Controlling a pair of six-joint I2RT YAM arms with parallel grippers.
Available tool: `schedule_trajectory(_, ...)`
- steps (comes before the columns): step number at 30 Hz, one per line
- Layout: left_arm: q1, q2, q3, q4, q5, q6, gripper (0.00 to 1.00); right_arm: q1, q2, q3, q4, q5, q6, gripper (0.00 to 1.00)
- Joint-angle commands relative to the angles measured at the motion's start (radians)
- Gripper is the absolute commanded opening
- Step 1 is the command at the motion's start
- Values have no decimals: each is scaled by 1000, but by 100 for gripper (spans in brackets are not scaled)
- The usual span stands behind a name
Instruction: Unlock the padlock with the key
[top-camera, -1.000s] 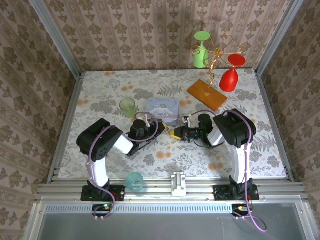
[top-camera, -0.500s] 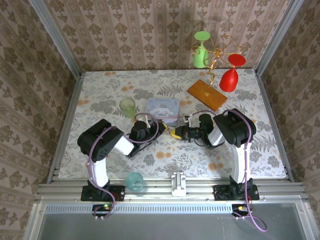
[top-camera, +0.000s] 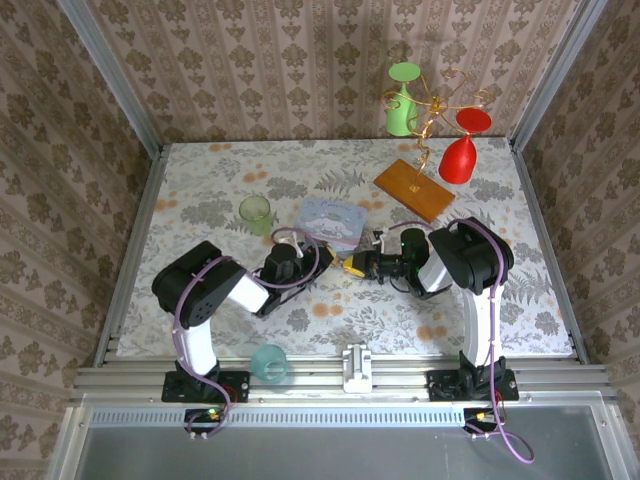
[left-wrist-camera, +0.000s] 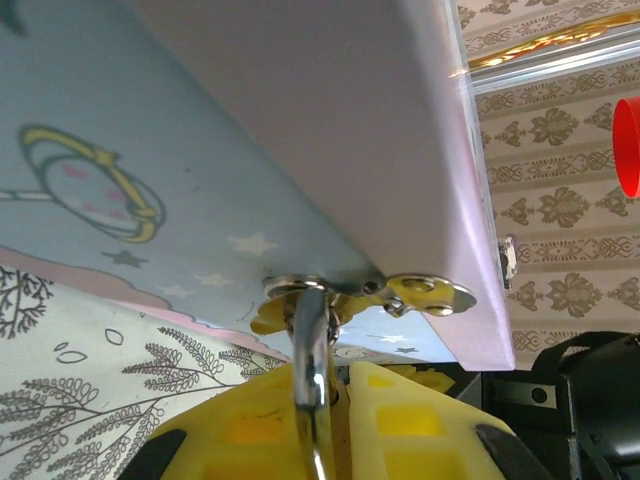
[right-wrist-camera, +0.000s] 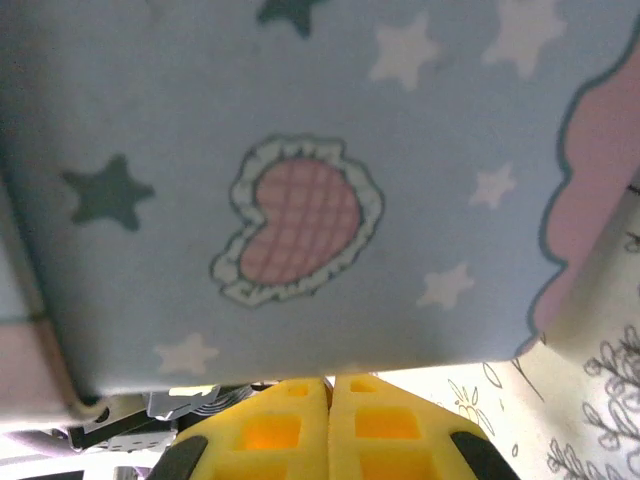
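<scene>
My left gripper (left-wrist-camera: 340, 378) is shut on the padlock's shiny shackle (left-wrist-camera: 310, 345). The shackle runs up through the metal hasp (left-wrist-camera: 425, 293) of the pale blue patterned box (left-wrist-camera: 150, 130), and the brass body is hidden between the yellow pads. From above, the left gripper (top-camera: 315, 255) and the right gripper (top-camera: 350, 267) meet at the near edge of the box (top-camera: 330, 220). In the right wrist view, the right gripper (right-wrist-camera: 330, 385) is shut, fingers pressed together just below the box's side (right-wrist-camera: 300, 150). The key is hidden.
A green cup (top-camera: 256, 212) stands left of the box and a teal cup (top-camera: 268, 362) sits by the near rail. At the back right, a wooden board (top-camera: 413, 188) carries a wire stand with a green glass (top-camera: 403, 100) and a red glass (top-camera: 460, 150).
The box has turned and tipped from its earlier square position. The left gripper has shifted slightly with it. Both grippers stay shut.
</scene>
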Motion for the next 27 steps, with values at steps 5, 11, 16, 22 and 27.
schedule_trajectory(5,-65,-45,27,-2,-4,49,0,43,88,-144,60,233,152,0)
schedule_trajectory(11,-72,20,32,93,-10,-2,0,120,76,-157,69,313,207,0)
schedule_trajectory(16,-81,2,40,40,-18,28,0,139,44,-184,72,369,229,0)
schedule_trajectory(22,-102,22,63,52,-10,15,0,189,-13,-163,64,411,225,0)
schedule_trajectory(27,-102,30,70,37,-6,23,0,202,-24,-185,63,439,224,0)
